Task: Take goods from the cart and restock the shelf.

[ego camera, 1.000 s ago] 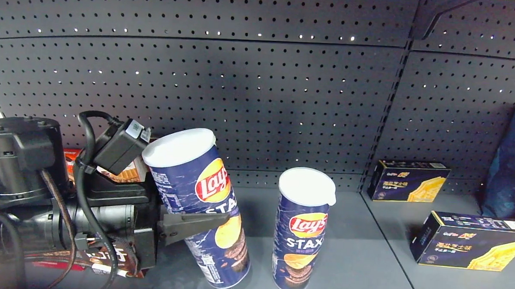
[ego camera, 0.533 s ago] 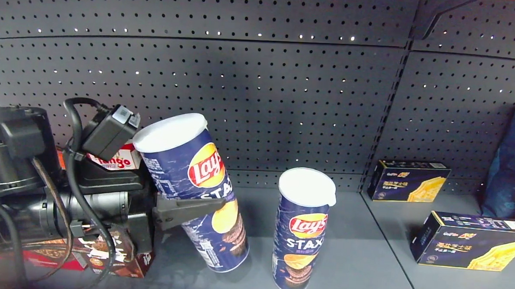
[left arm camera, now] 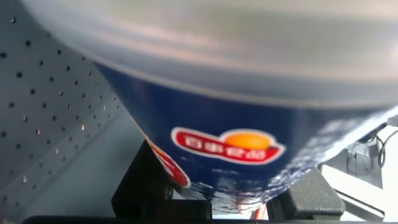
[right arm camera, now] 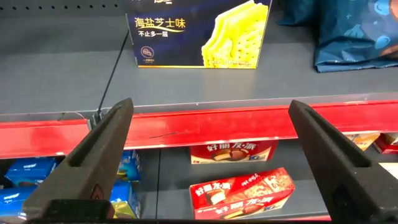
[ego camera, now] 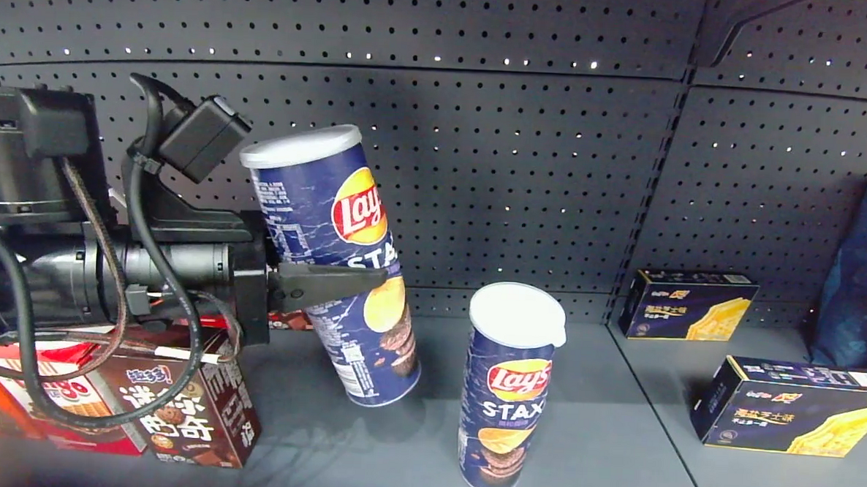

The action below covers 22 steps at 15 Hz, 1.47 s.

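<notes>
Dark grey across the shelf (ego camera: 600, 441) and its hole-dotted pegboard (ego camera: 481, 165), navy with white lids and red-and-yellow badges on the held can (ego camera: 336, 217) and the standing can (ego camera: 507, 393), black on the fingers (ego camera: 329, 283), navy-and-yellow on the back box (ego camera: 687, 306) and the front box (ego camera: 792, 405), brown on a biscuit box (ego camera: 192, 416).

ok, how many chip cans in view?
2. Tilted can in the left pincer above the shelf; upright can on the shelf to its right. Arm may hide more.

**Dim shelf (ego camera: 593, 441), backlit pegboard (ego camera: 481, 165)**

Bright pinpoints shone through the pegboard holes. The tilted chip can (ego camera: 334, 261) cast a soft shadow on the grey shelf. Panel seams bowed toward the head view's edges.
</notes>
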Available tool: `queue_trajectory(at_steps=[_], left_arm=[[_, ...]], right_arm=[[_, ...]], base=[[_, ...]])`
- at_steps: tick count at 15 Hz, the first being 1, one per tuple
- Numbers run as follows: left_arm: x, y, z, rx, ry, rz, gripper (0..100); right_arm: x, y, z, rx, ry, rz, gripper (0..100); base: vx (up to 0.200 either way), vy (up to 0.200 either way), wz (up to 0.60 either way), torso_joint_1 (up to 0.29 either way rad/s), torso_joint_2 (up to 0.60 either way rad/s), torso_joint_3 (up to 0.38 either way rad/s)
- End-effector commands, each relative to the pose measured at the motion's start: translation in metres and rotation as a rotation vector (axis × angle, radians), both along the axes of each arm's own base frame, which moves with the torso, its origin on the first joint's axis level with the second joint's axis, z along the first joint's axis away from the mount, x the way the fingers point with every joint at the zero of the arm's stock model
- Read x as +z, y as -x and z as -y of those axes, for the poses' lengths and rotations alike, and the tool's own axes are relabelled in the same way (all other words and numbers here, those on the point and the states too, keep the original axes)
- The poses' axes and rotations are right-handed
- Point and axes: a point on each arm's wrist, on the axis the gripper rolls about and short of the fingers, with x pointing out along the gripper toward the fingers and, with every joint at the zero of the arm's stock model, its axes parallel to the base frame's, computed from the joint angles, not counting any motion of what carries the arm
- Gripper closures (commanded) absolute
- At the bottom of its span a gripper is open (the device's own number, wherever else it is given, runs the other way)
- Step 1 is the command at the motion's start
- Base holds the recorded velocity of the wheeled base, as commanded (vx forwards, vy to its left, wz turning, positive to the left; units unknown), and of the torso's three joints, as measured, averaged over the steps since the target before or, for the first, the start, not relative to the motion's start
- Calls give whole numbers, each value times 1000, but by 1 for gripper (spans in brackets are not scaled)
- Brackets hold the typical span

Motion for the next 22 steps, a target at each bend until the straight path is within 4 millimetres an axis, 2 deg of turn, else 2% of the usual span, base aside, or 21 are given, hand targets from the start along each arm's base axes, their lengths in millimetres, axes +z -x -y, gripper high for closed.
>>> queue_trajectory(at_steps=[1, 2, 4, 6, 8, 14, 16, 19, 22], left_arm=[[6, 5, 3, -13, 2, 15, 100], [15, 1, 4, -4, -5, 4, 100], [20, -6, 6, -2, -28, -45, 100], [12, -16, 8, 9, -63, -41, 100], [-6, -28, 22, 78, -152, -36, 100], [-28, -64, 43, 112, -202, -38, 100], [-37, -77, 55, 201, -230, -14, 100], [-46, -79, 63, 318, -278, -29, 100], [-50, -75, 72, 331, -236, -46, 100]], right_arm=[[0, 0, 0, 0, 0, -5, 0], [0, 0, 0, 0, 0, -5, 0], [0, 0, 0, 0, 0, -5, 0], [0, 0, 0, 0, 0, -5, 0], [0, 0, 0, 0, 0, -5, 0], [0, 0, 0, 0, 0, -5, 0], [0, 0, 0, 0, 0, -5, 0], [0, 0, 0, 0, 0, -5, 0], [0, 0, 0, 0, 0, -5, 0]], base=[[0, 0, 0, 0, 0, 0], [0, 0, 0, 0, 0, 0], [0, 0, 0, 0, 0, 0], [0, 0, 0, 0, 0, 0], [0, 0, 0, 0, 0, 0], [0, 0, 0, 0, 0, 0], [0, 0, 0, 0, 0, 0], [0, 0, 0, 0, 0, 0], [0, 0, 0, 0, 0, 0]])
